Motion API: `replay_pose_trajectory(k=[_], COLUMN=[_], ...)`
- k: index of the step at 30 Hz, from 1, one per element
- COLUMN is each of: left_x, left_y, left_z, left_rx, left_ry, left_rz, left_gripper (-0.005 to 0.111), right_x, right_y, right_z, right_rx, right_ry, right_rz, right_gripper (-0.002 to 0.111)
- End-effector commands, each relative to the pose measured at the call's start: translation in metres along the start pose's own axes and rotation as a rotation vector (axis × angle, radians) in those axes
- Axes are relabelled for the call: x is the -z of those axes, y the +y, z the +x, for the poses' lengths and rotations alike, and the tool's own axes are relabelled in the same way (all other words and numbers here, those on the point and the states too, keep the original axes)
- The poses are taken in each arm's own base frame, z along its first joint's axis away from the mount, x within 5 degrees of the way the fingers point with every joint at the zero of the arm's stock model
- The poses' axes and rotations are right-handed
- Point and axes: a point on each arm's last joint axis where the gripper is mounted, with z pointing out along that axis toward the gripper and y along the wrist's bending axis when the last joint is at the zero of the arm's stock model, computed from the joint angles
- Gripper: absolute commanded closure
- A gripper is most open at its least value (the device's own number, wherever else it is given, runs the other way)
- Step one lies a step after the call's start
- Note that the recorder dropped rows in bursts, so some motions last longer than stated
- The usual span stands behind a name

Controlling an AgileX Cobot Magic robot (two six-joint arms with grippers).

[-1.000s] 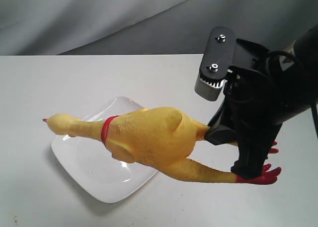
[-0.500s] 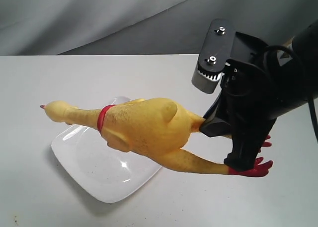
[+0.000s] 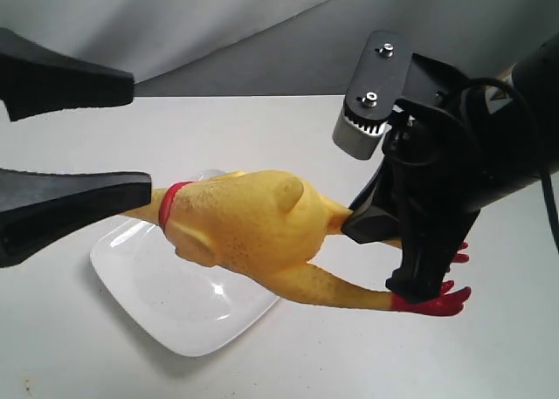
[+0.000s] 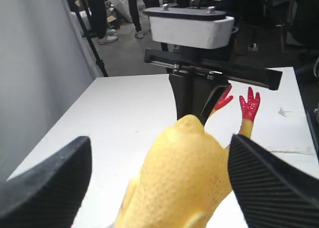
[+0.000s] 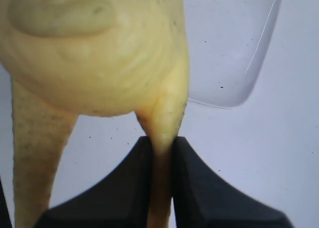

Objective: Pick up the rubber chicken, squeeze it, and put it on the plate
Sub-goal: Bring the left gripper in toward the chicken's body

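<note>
The yellow rubber chicken (image 3: 253, 224) hangs level above the table, over the right part of the white plate (image 3: 157, 316). My right gripper (image 3: 371, 229) is shut on one thin leg just behind the plump body (image 5: 99, 48), which shows clearly in the right wrist view at the right gripper (image 5: 162, 148). The other leg and the red feet (image 3: 432, 301) stick out below the arm. My left gripper (image 3: 140, 137) is open, with its fingers not yet around the chicken's front end. Its lower finger hides the head. In the left wrist view the body (image 4: 184, 178) shows beyond the gap between those fingers.
The white table (image 3: 288, 137) runs back to a grey cloth backdrop (image 3: 175, 24). Part of the plate (image 5: 234, 48) shows under the chicken in the right wrist view. People and stands appear beyond the far table edge in the left wrist view.
The left gripper has come in from the left, open, and is now above the chicken's head and neck. The right gripper has carried the chicken slightly left and upward.
</note>
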Motion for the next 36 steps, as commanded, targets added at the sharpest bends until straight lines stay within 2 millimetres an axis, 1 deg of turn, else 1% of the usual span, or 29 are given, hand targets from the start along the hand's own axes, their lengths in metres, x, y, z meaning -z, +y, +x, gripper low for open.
replay_pose_trajectory(k=[1, 3, 7, 16, 24, 31, 33, 36], left_x=[-0.015, -0.021, -0.033, -0.045, -0.051, -0.064, -0.066, -0.065], left_y=[0.003, 0.003, -0.006, -0.013, -0.018, -0.014, -0.014, -0.014], left_z=[-0.003, 0.003, 0.019, 0.043, 0.046, 0.063, 0.065, 0.064], left_rx=[-0.085, -0.090, -0.147, -0.277, -0.275, -0.215, -0.209, -0.211], left_ry=[0.034, 0.056, 0.090, 0.212, 0.226, 0.271, 0.276, 0.275], left_rz=[-0.010, -0.016, 0.034, -0.050, -0.039, 0.023, 0.027, 0.026], left_gripper=[0.035, 0.035, 0.035, 0.035, 0.035, 0.035, 0.039, 0.057], right_x=[0.002, 0.001, 0.001, 0.001, 0.001, 0.001, 0.001, 0.001], right_y=[0.002, 0.003, 0.003, 0.004, 0.004, 0.005, 0.005, 0.005], right_z=[-0.004, -0.005, -0.005, -0.005, -0.006, -0.006, -0.006, -0.006], right_rx=[-0.004, 0.002, 0.002, -0.003, -0.013, -0.009, -0.009, -0.009], right_ry=[-0.044, -0.048, -0.049, -0.054, -0.062, -0.062, -0.062, -0.062], right_rz=[-0.008, -0.008, -0.007, -0.012, -0.020, -0.023, -0.023, -0.023], right_gripper=[0.108, 0.108, 0.108, 0.108, 0.108, 0.108, 0.108, 0.108])
